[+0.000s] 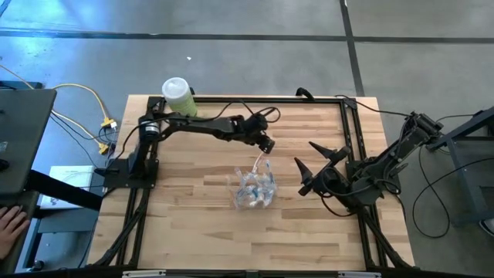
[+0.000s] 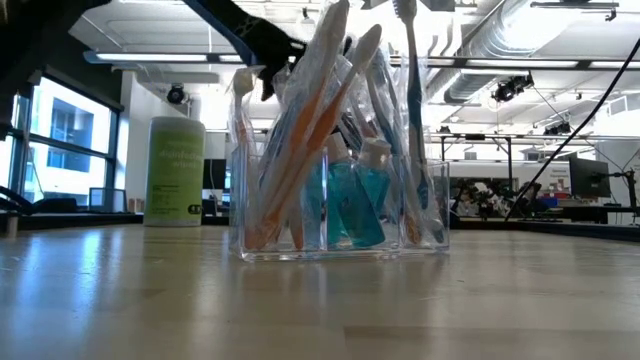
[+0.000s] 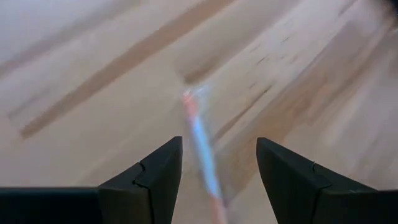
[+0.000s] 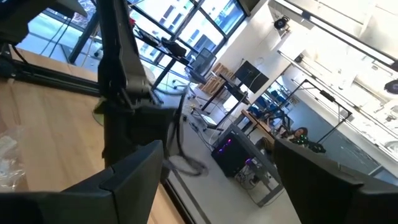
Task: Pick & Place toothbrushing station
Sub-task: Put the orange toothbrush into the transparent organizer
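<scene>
The see-through plastic holder stands on the wooden table near its middle. Thin clear-white sticks with orange and teal parts lean upright in it. One stick slants out of it toward the far side. My left gripper is open just beyond the holder, tilted down, with that stick's upper end between its fingers and a gap on either side. My right gripper is open and held level to the right of the holder, holding nothing.
A light-green bottle with a white cap stands at the table's far left corner. Black frame rails run along the table's sides. Bare wood lies in front of the holder.
</scene>
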Controlling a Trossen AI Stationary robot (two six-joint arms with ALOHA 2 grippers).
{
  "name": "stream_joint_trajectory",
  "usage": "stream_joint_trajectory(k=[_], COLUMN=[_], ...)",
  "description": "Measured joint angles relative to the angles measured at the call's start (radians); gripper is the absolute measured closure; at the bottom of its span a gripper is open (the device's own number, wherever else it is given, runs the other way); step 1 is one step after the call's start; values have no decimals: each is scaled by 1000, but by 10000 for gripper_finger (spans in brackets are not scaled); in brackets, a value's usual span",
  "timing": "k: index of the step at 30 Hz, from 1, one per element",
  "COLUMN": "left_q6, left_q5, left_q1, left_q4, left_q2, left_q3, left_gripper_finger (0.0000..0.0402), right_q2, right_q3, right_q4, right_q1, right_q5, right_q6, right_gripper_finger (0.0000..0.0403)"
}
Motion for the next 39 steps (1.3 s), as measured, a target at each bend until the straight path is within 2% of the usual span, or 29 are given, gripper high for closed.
stream_joint_trajectory(k=[11, 18, 32, 36, 39], left_q6=[13, 120, 123, 163, 165], left_q5=[-12, -30, -30, -23, -16], left_q1=[5, -22, -35, -39, -42], left_q4=[-25, -20, -60, -60, -62], left_q2=[89, 115, 156, 153, 151], left_q3=[14, 27, 50, 49, 48], left_gripper_finger=[202, 202, 202, 216, 243], right_q2=[0, 0, 0, 0, 0], right_q3=[0, 0, 0, 0, 0], right_q4=[0, 0, 0, 0, 0], right_q1=[0, 0, 0, 0, 0], right_q5=[0, 0, 0, 0, 0], right_q6=[27, 27, 27, 27, 27], right_gripper_finger=[105, 105, 105, 105, 105])
